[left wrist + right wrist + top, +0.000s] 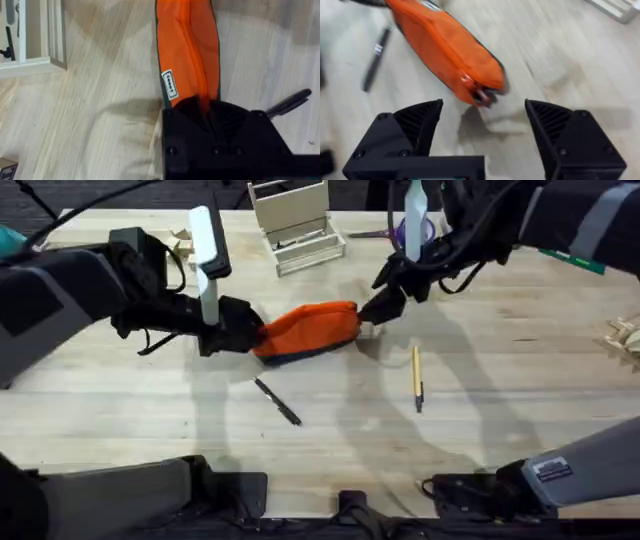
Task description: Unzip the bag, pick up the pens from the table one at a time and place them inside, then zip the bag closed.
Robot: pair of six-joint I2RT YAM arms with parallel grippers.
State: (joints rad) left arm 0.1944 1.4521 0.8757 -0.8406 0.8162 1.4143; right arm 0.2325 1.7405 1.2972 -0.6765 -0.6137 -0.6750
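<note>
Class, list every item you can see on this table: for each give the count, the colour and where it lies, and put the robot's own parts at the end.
bag: one, orange with dark lower edge, lying mid-table between the two grippers.
black pen: one, black, on the table in front of the bag.
tan pen: one, tan with dark tip, on the table right of the bag.
wooden rack: one, pale wood, at the far edge.
table: one, light wood planks.
left gripper: one, black, shut on the bag's left end.
right gripper: one, black, open at the bag's right end, by the zipper pull.
</note>
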